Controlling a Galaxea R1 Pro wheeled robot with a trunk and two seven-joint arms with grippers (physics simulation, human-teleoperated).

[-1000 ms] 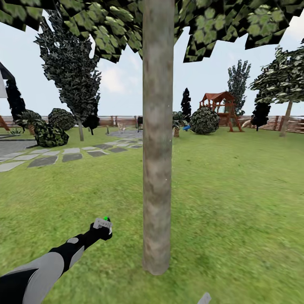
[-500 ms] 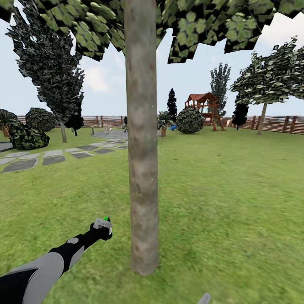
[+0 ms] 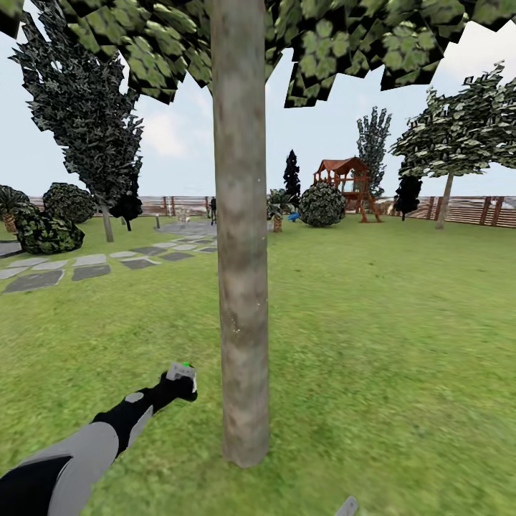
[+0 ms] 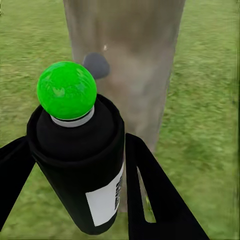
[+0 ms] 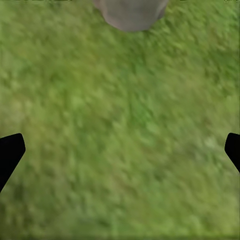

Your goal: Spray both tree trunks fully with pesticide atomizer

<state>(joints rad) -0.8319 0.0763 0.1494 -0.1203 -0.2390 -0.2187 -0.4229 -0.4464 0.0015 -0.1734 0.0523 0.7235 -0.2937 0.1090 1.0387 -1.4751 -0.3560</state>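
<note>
Your left gripper [image 3: 183,383] is clamping the pesticide atomizer [image 3: 180,372] between its two black fingers [image 4: 150,195]; in the left wrist view the sprayer's dark body [image 4: 80,165] with its white label is sitting squeezed between them, the green dot [image 4: 66,90] on top. Compared with half a second ago, your left arm is reaching a little further forward and toward the trunk, so the sprayer is now sitting nearer the bark, though still apart from it, low down by the trunk's base. The camera itself is not shifting between those two pictures.

Your right gripper [image 5: 120,150] is hanging over bare grass with its fingertips spread wide and nothing between them; a grey rounded shape [image 5: 131,12] is showing at the edge of that view.

Just ahead, the tree trunk [image 3: 240,236] is rising straight from the lawn [image 3: 373,344], mottled grey-brown, up into the leaf canopy [image 3: 337,43]. Beyond it, stepping stones [image 3: 93,261] are running off to your left past dark shrubs [image 3: 43,229]. Further back a wooden playset [image 3: 347,183] is standing by a round bush [image 3: 322,204], the second tree [image 3: 448,154] is standing to your right, and the slatted fence [image 3: 476,210] is closing the garden.
</note>
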